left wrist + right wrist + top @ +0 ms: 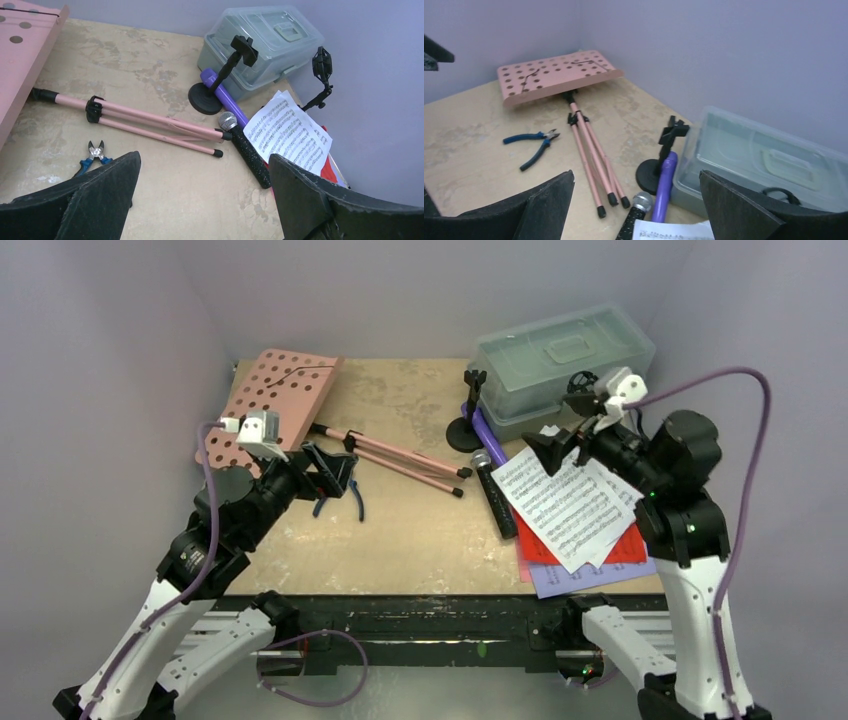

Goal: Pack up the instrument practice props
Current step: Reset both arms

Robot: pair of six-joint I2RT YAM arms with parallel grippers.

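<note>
Both claws are spread wide with nothing in them. The left claw (204, 156) hangs over the near-left part of the tan wooden worktop (420, 530), right by the blue-handled pliers (350, 498). The right claw (636, 174) hangs above the paper stack on the right.

Everything is lying out on the worktop. The pink tripod music rack is flat on its side, with its perforated panel (275, 400) in the far-left corner and the folded legs (400, 452) pointing right. The black silver-headed mic (495, 495) lies just left of the papers, its head near the leg tips. The purple mic (227, 95) sits along the left end of the translucent greenish lidded plastic box (560, 365), beside a black mic support with a round base (207, 97). A second black mic support (322, 75) stands at the far corner of the sheets. The printed music sheets are stacked near the right front edge: white (570, 505) on top, red (630, 545) under it, lavender (590, 580) at the bottom.
</note>
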